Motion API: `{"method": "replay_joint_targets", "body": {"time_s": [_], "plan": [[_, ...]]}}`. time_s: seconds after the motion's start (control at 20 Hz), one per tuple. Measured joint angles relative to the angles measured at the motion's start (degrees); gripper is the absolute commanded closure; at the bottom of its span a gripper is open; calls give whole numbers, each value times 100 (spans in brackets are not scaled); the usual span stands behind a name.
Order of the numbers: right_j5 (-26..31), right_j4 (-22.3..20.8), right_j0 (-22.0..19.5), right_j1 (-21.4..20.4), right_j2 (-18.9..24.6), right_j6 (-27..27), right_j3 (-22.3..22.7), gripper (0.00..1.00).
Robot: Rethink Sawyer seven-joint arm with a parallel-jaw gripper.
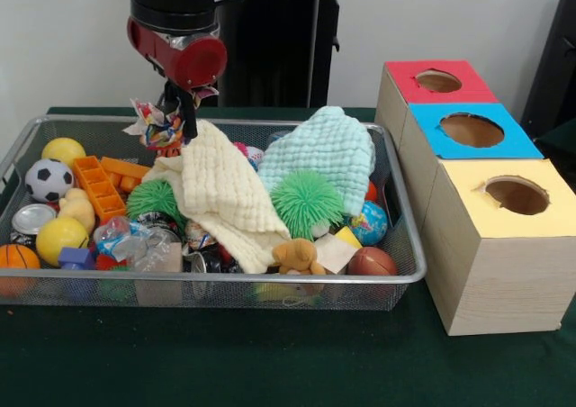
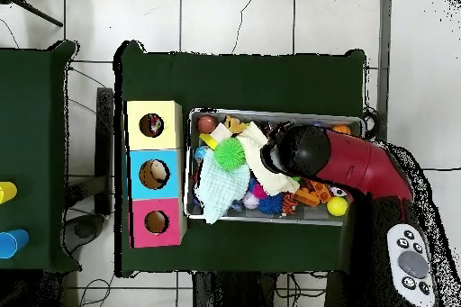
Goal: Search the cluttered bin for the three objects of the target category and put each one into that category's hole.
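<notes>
Gripper (image 1: pixel 186 110) at the far side of the wire bin (image 1: pixel 396 276), its dark fingers closed, as far as the front view allows, on a crumpled colourful wrapper (image 1: pixel 157 123) lifted just above the clutter; red and black arm (image 2: pixel 356 164) reaching in over the bin's middle in the overhead view, where it hides the grip itself; cream cloth (image 1: pixel 225 195) draped directly beside and below the wrapper, a pale green cloth (image 1: pixel 328 150) next to it, a green spiky ball (image 1: pixel 308 203) in front of both; orange blocks (image 1: pixel 103 186), a soccer ball (image 1: pixel 48 180), yellow balls, a can and a small brown plush toy (image 1: pixel 297 256) scattered through the remaining clutter. Three boxes stand beside the bin, each with a round hole on top: red (image 1: pixel 438 81), blue (image 1: pixel 472 130) and yellow (image 1: pixel 516 194); in the overhead view, something already lies in the yellow and blue holes, though what it is cannot be made out. Step in hand, by judgement: one item picked and raised, not yet carried. Next move calls for a clear lift above the bin rim, travel across to the matching hole, and release squarely over the opening; risk that the light wrapper snags the cream cloth or slips.
</notes>
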Motion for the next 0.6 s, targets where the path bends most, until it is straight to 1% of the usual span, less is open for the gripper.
{"method": "replay_joint_targets", "body": {"time_s": [0.6], "plan": [[-27, 6, 4, -235, -6, 0, 0, 100]]}}
